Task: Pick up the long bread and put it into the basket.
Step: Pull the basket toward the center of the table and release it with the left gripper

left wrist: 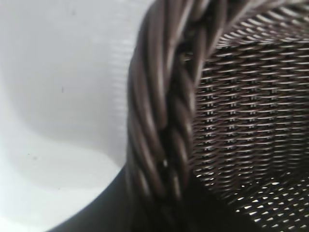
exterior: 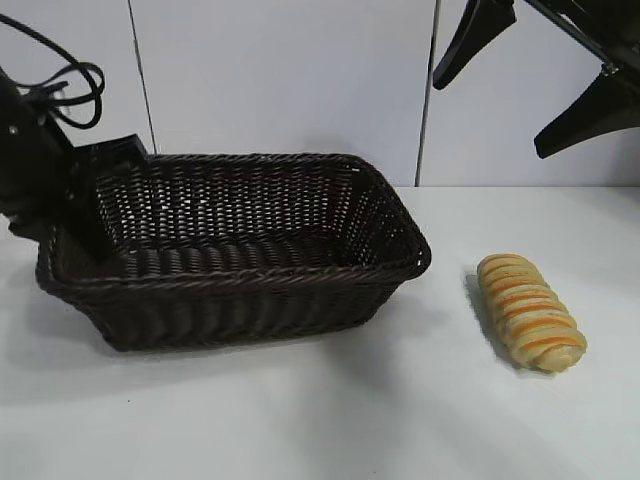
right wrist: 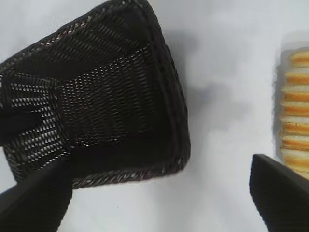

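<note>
From the outside camera, I see the basket point(exterior: 240, 250), a big dark woven one with flaring sides, sitting on the white worktop point(exterior: 330, 420). The long bread point(exterior: 530, 311) lies flat on the worktop well apart from the basket, off its short end on my right arm's side, its length running roughly alongside that end. My right gripper point(exterior: 535, 85) hangs high above the bread and a little back from it, jaws spread wide with nothing between them. My left gripper point(exterior: 85, 215) is down at the basket's far short end; I cannot tell how its jaws stand.

From the left wrist camera, the basket's braided rim point(left wrist: 164, 121) fills the view at very close range, with the woven inner wall behind it and bare worktop beyond the rim.

From the right wrist camera, I look down between my two dark fingers point(right wrist: 34, 203); the basket lies to one side and the ridged bread point(right wrist: 294, 111) sits partly cut off at the frame edge, not yet between the jaws.

I judge the loaf light and probably soft, so a gentle hold across its narrow middle should suit. The worktop around it is open, and the basket's rim is the only edge to lift over.
</note>
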You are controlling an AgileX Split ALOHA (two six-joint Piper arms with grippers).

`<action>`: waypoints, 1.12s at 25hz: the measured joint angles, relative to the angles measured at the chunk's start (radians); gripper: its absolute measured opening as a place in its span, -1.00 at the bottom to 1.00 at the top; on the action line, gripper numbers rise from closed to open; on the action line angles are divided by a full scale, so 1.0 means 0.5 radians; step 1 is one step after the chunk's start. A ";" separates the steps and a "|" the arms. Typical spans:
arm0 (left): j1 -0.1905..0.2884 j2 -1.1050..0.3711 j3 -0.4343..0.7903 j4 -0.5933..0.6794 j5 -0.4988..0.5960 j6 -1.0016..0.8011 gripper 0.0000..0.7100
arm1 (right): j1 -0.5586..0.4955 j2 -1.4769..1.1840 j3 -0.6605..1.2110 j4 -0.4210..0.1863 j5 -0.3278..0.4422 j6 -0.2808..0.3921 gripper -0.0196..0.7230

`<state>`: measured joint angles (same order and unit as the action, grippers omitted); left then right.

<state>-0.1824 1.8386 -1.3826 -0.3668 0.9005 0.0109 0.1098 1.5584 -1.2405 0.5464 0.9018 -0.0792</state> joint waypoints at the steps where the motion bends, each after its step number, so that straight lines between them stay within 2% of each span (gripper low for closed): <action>1: -0.011 0.009 -0.024 0.000 0.008 0.004 -0.73 | 0.000 0.000 0.000 0.000 0.000 0.000 0.92; 7: -0.120 0.203 -0.078 -0.037 0.005 0.015 -0.73 | 0.000 0.000 0.000 0.000 0.000 0.000 0.92; 14: -0.125 0.420 -0.078 -0.093 -0.075 0.074 -0.73 | 0.000 0.000 0.000 -0.001 0.000 0.000 0.92; 19: -0.125 0.441 -0.078 -0.112 -0.091 0.085 -0.70 | 0.000 0.000 0.000 -0.001 -0.009 0.000 0.92; 20: -0.125 0.441 -0.078 -0.119 -0.097 0.085 -0.63 | 0.000 0.000 0.000 -0.001 -0.009 0.000 0.92; 21: -0.125 0.441 -0.078 -0.131 -0.104 0.087 -0.44 | 0.000 0.000 0.000 -0.001 -0.011 0.000 0.92; 23: -0.125 0.441 -0.087 -0.147 -0.105 0.087 0.21 | 0.000 0.000 0.000 -0.001 -0.015 0.000 0.92; 25: -0.125 0.437 -0.091 -0.154 -0.103 0.087 0.65 | 0.000 0.000 0.000 -0.001 -0.015 0.000 0.92; 26: -0.123 0.430 -0.091 -0.154 -0.096 0.087 0.76 | 0.000 0.000 0.000 -0.001 -0.015 0.000 0.92; 28: -0.118 0.402 -0.101 -0.148 -0.062 0.087 0.88 | 0.000 0.000 0.000 -0.001 -0.015 0.000 0.92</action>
<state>-0.2415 2.0394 -1.4330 -0.4409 0.8695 0.0543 0.1098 1.5584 -1.2405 0.5461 0.8943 -0.0792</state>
